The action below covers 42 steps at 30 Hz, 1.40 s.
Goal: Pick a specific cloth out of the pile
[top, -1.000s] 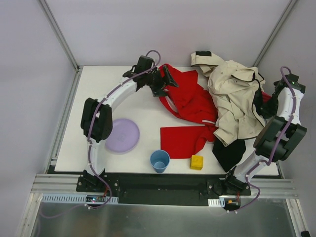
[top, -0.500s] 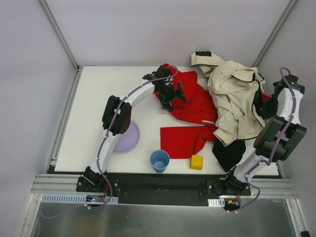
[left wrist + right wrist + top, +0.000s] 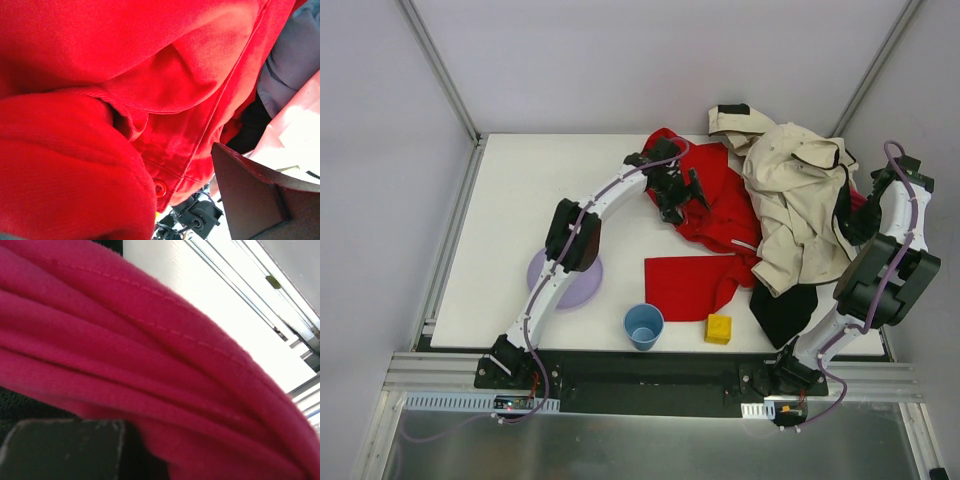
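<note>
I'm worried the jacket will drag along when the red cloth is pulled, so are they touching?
Touching. The top view shows the jacket lying over the right edge of the red cloth, with no gap between them.

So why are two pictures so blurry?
Left wrist view: the big bright red fabric garment sits too close, partly soft, with white glare lower right. Right wrist view: a magenta cloth, equally close and blurred, background washed out. Top view: sharp.
</note>
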Available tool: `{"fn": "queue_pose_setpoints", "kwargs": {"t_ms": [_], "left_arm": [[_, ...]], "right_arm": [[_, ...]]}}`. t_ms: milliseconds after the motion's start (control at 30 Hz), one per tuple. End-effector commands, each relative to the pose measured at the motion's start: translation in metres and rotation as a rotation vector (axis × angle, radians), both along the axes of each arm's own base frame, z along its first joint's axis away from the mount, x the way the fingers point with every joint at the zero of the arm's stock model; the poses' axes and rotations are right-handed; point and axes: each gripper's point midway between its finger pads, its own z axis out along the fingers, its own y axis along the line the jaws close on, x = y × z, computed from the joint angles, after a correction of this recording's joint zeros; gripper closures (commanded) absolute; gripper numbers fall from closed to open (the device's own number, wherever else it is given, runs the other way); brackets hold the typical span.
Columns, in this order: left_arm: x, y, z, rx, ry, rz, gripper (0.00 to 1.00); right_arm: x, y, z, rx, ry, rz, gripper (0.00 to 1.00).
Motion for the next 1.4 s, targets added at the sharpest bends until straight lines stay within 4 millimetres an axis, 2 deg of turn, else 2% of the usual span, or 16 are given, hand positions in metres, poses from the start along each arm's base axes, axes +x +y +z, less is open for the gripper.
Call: {"fn": "queue_pose_setpoints", "kwargs": {"t_ms": [0, 67, 133, 200, 367, 567, 767, 967, 1067, 1367], "left_arm": [[-0.045, -0.033, -0.033, 0.015, 0.060, -0.114, 0.19], [-0.050, -0.035, -0.038, 0.014, 0.069, -0.131, 0.28], [-0.054, -0.035, -0.044, 0.009, 0.097, -0.141, 0.45], [-0.055, -0.036, -0.044, 0.000, 0.096, -0.148, 0.58], [-0.048, -0.036, -0.025, -0.019, 0.016, -0.176, 1.00], [-0.033, -0.018, 0.000, -0.031, -0.064, -0.154, 1.00], [-0.001, -0.001, 0.058, -0.096, -0.210, -0.099, 1.00], [0.037, 0.016, 0.134, -0.229, -0.356, -0.006, 1.00], [0.057, 0.033, 0.175, -0.282, -0.444, 0.055, 1.00], [0.108, 0.110, 0.298, -0.422, -0.684, 0.254, 1.00]], "right_arm": [[-0.009, -0.007, 0.010, -0.025, -0.013, -0.041, 0.99], [-0.009, -0.006, 0.009, -0.022, -0.013, -0.044, 0.99], [-0.009, -0.006, 0.008, -0.017, -0.012, -0.041, 0.99], [-0.009, -0.005, 0.007, -0.013, -0.013, -0.040, 0.99], [-0.010, -0.004, 0.007, -0.012, -0.015, -0.041, 0.99], [-0.011, -0.003, 0.007, -0.008, -0.019, -0.041, 0.99], [-0.007, -0.003, 0.010, 0.005, -0.039, -0.050, 0.99], [-0.003, -0.003, 0.017, 0.031, -0.081, -0.062, 0.99], [0.000, -0.003, 0.023, 0.033, -0.101, -0.058, 0.99], [0.007, -0.007, 0.038, 0.040, -0.152, -0.069, 0.99]]}}
